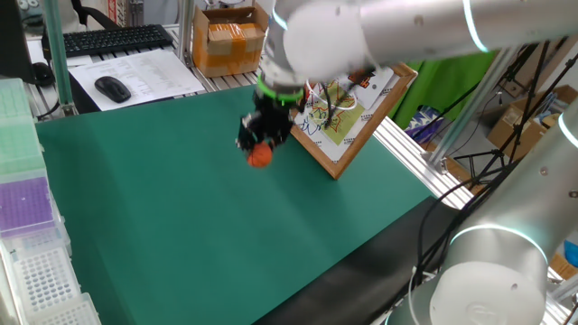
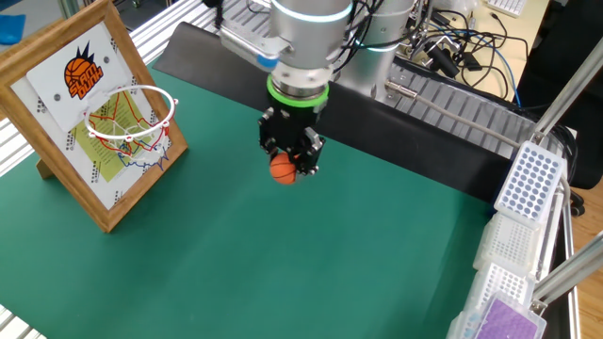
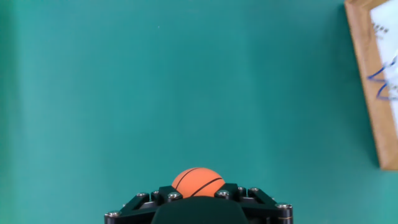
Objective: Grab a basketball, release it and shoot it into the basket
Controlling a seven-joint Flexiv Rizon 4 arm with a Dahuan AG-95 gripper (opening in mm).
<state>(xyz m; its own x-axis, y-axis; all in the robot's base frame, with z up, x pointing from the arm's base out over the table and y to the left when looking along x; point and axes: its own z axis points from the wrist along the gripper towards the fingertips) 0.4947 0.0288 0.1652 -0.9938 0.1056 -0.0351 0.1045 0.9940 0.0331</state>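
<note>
The claw [image 2: 287, 162] is clenched on the basketball [image 2: 283, 169], holding it clear above the green counter [image 2: 311, 264], and everything turns on the basket [image 2: 131, 115]. In the other fixed view the hoop sits off to the ball's left, well apart, its rim at about ball height, on the wood-framed backboard [image 2: 80, 122] that leans back. The hand view catches only the backboard's edge at the right. My call: the ball needs carrying towards that rim before letting go. One ball, one basket, one claw.
</note>
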